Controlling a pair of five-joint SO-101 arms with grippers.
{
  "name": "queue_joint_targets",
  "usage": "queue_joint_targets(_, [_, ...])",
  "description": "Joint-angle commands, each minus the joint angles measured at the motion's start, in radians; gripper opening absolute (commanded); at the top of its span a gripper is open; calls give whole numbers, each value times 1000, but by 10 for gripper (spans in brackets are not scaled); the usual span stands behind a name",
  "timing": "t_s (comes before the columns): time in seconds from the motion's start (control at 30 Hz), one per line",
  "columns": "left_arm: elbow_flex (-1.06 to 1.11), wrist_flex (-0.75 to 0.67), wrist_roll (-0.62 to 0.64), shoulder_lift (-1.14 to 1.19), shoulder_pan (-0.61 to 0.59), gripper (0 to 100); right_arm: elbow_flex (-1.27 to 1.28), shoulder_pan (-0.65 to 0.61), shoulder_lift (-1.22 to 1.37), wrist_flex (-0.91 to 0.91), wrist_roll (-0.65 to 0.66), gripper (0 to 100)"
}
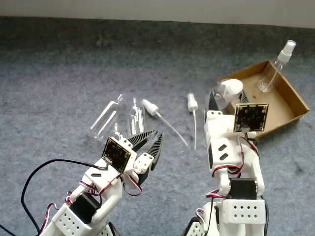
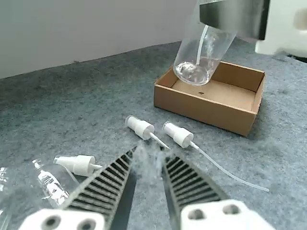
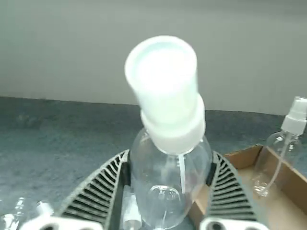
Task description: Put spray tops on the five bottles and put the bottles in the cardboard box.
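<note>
1. While the right gripper (image 3: pixel 170 158) is clenched on a clear bottle (image 3: pixel 168 187), the white spray top (image 3: pixel 165 91) on that bottle's neck points up toward the wrist camera. Its dip tube runs down inside the glass.
2. From the left wrist view, this held bottle hangs raised off the bench (image 1: pixel 59 73), its round base over the near edge of the cardboard box (image 2: pixel 211 98).
3. In the high view the right gripper (image 1: pixel 227 98) sits at the box's corner nearest the arms, with the held bottle's cap just above it.
4. A second bottle (image 1: pixel 275 69), already fitted with a spray top, stands tilted inside the cardboard box (image 1: pixel 290 105), leaning toward the far wall.
5. The left gripper (image 1: pixel 156 134) is shut, holding nothing, with its ribbed fingers (image 2: pixel 108 179) together over the grey bench.
6. Just beyond the left gripper's tips lie two loose spray tops (image 1: pixel 150 105) and (image 1: pixel 192 103). Each trails a thin tube, and the two are side by side but apart.
7. Two uncapped bottles (image 1: pixel 105 118) and (image 1: pixel 135 118) lie on the bench close to the left gripper, on the side away from the box.
8. In the left wrist view a third spray top (image 2: pixel 76 163) lies just beside one of these lying bottles (image 2: pixel 50 184). Whether it touches the bottle's neck cannot be told.
</note>
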Motion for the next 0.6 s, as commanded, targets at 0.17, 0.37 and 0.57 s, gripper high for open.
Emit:
queue_joint_targets(0.17, [21, 3, -6, -5, 12, 5, -234, 151, 61, 4, 21, 138])
queue_joint_targets(0.37, [21, 3, -6, -5, 12, 5, -383, 239, 312, 4, 20, 138])
queue_joint_targets(0.57, [21, 3, -6, -4, -16, 5, -467, 252, 545, -2, 25, 138])
